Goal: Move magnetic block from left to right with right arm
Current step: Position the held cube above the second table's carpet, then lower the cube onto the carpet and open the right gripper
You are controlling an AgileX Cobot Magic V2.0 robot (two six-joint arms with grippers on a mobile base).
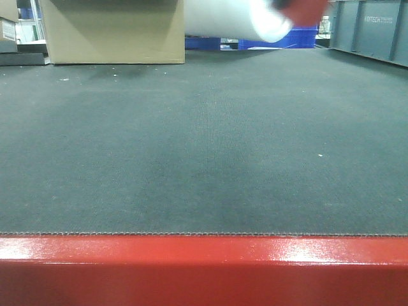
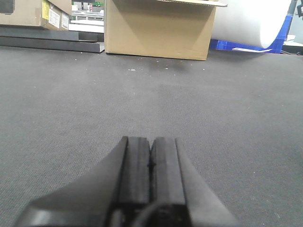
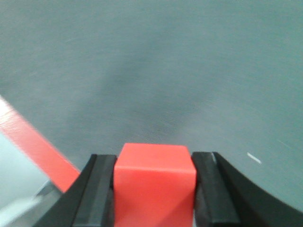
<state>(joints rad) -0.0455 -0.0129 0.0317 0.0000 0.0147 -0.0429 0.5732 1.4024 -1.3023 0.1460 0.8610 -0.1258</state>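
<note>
In the right wrist view the magnetic block [image 3: 155, 187], a plain red cube, sits clamped between the two black fingers of my right gripper [image 3: 154, 158], held above the dark mat [image 3: 156, 71]. In the front view a blurred red shape [image 1: 307, 7] at the top edge looks like the same block held high. My left gripper [image 2: 150, 141] is shut with its pads pressed together and nothing between them, held over the mat [image 2: 213, 109].
A cardboard box [image 1: 113, 30] stands at the back left and a white roll [image 1: 239, 18] lies to its right. Blue crates [image 1: 299, 38] and a grey bin [image 1: 373, 29] are at the back right. A glossy red strip [image 1: 204, 268] edges the table front.
</note>
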